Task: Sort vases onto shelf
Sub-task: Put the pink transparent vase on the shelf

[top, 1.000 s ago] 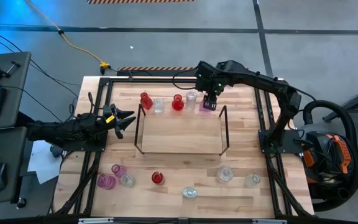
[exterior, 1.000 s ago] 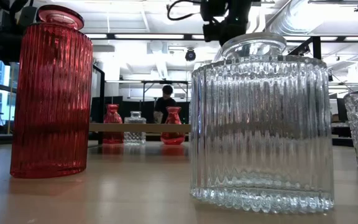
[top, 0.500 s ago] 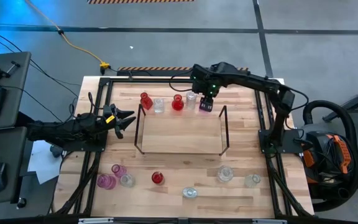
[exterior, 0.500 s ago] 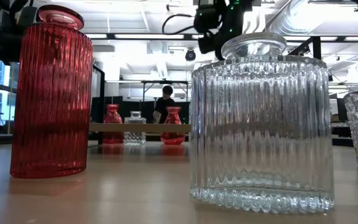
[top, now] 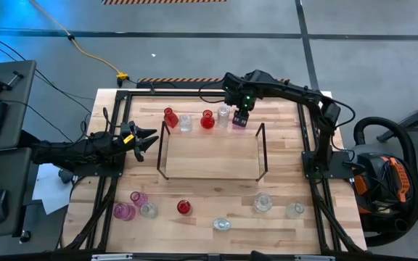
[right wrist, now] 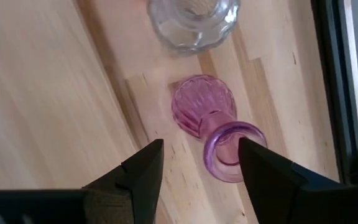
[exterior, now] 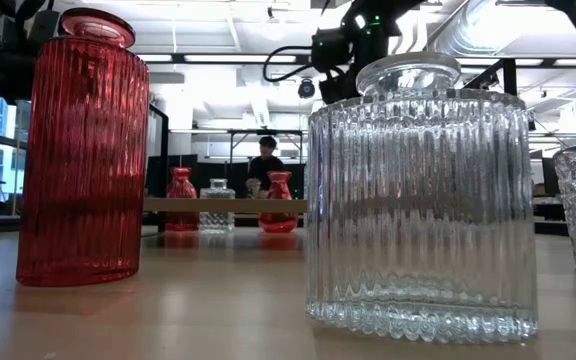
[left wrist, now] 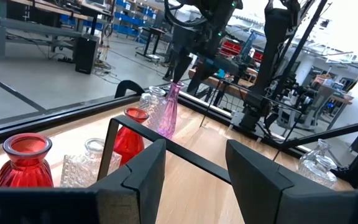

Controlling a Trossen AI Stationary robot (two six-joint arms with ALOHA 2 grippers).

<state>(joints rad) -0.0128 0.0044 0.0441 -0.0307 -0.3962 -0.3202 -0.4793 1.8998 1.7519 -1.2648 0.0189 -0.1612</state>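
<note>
The shelf (top: 209,156) stands mid-table, its wooden board between two black wire ends. Along its far edge stand a red vase (top: 170,116), a clear one (top: 186,123), a red one (top: 207,120), a clear one (top: 224,114) and a pink vase (top: 239,122), each on its base. My right gripper (right wrist: 201,143) hangs open just above the pink vase (right wrist: 211,121), fingers pointing down on either side of its neck, touching nothing. It also shows high in the low view (exterior: 340,60). My left gripper (top: 147,139) waits open at the shelf's left end.
Several loose vases stand near the table's near edge: two pink (top: 129,204), a red one (top: 184,207) and clear ones (top: 263,203). A tall red ribbed vase (exterior: 83,150) and a clear ribbed one (exterior: 418,200) fill the low view. A black metal frame (top: 122,101) edges the table.
My right gripper has shifted a little toward the table's far-left while staying over the pink vase; in the low view it has come down lower. The pink vase has stayed upright in its place behind the shelf.
</note>
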